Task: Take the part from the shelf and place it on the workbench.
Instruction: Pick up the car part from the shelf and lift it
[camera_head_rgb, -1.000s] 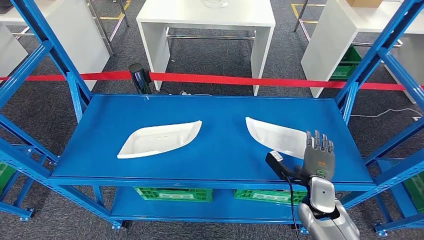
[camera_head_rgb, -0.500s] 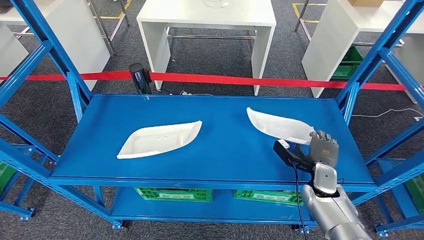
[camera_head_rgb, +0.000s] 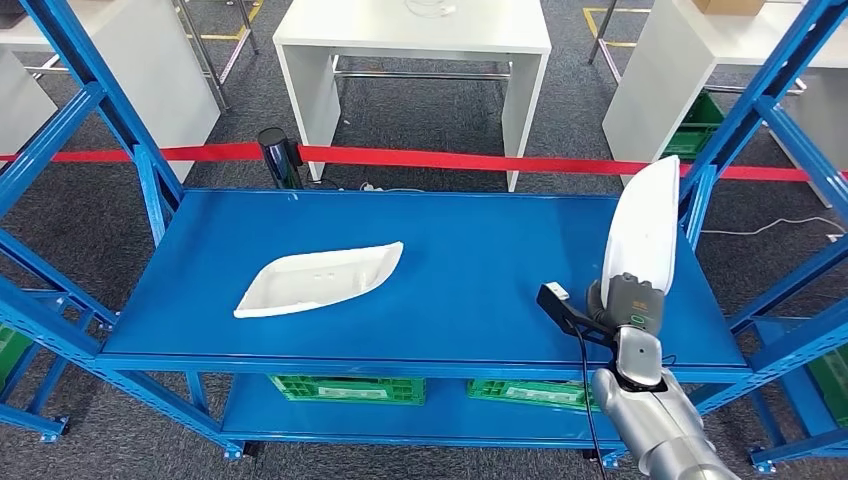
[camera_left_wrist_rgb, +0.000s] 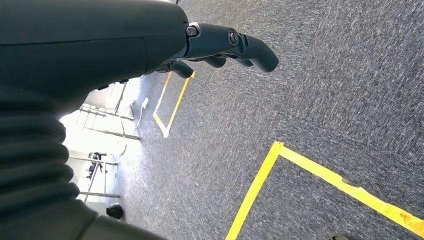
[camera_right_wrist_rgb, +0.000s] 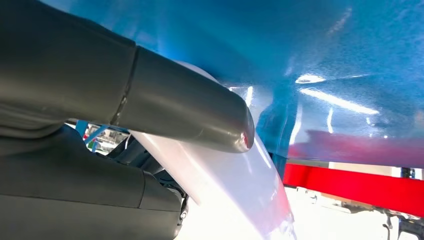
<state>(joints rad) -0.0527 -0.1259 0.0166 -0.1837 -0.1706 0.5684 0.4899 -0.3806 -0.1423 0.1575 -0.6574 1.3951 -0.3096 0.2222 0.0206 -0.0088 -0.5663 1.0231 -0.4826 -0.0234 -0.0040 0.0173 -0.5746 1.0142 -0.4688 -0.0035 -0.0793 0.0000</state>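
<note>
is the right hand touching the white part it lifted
Touching. In the head view the right hand grips the lower end of the raised white part; in the right wrist view the thumb presses on its white surface.

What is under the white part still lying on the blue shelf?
The white part rests directly on the blue shelf deck; nothing shows beneath its edges. The deck beneath it is bare.

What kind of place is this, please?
Probably a factory or workshop test area: blue steel shelving, white moulded parts, a red barrier tape, yellow floor markings and plain white workbenches.
</note>
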